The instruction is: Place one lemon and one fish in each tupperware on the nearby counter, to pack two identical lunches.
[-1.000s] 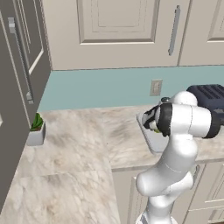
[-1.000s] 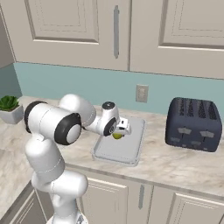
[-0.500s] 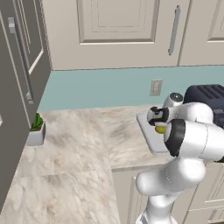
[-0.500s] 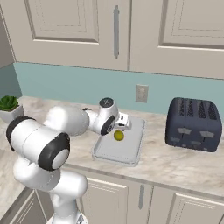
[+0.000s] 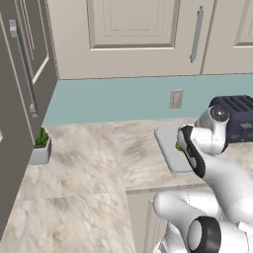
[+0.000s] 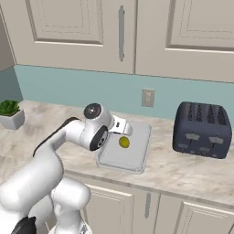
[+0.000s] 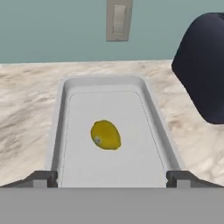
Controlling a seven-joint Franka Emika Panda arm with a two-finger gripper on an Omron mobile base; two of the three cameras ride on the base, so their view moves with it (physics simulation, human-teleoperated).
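The lemon [image 5: 178, 146] shows in the left base view as a sliver of yellow-green beside the white arm, lying in the light grey tupperware [image 5: 170, 148] that sits on the beige marbled tabletop [image 5: 89, 163] near its front edge, below the wall outlet [image 5: 176, 99]; the dark navy toaster [image 5: 237, 111] stands behind the arm toward the right, a small potted plant [image 5: 40, 147] stands at the far left edge of the tabletop by the grey cabinet door [image 5: 20, 99], and the hand itself is hidden behind the arm's wrist here. In the right base view the lemon [image 6: 124, 142] rests inside the tupperware [image 6: 132, 157] in its rear half, nearer the wall than the front edge; the hand [image 6: 124, 129] hangs over the tray's rear left corner, just beside the lemon and not touching it. The toaster [image 6: 201, 129] stands to the right of the tray, apart from it, the outlet [image 6: 147, 97] is on the teal backsplash behind, and the plant [image 6: 11, 114] sits at the tabletop's left end, under cream panelled cabinets [image 6: 119, 32]. In the hand view the lemon [image 7: 105, 134] lies free on the tray floor, a little left of the middle, the tupperware [image 7: 151, 113] running lengthwise toward the outlet [image 7: 117, 19]; the two fingertips [image 7: 180, 179] stand spread wide at either side of the tray with nothing between them, so the hand is released and empty. The toaster [image 7: 201, 65] fills the upper right corner.
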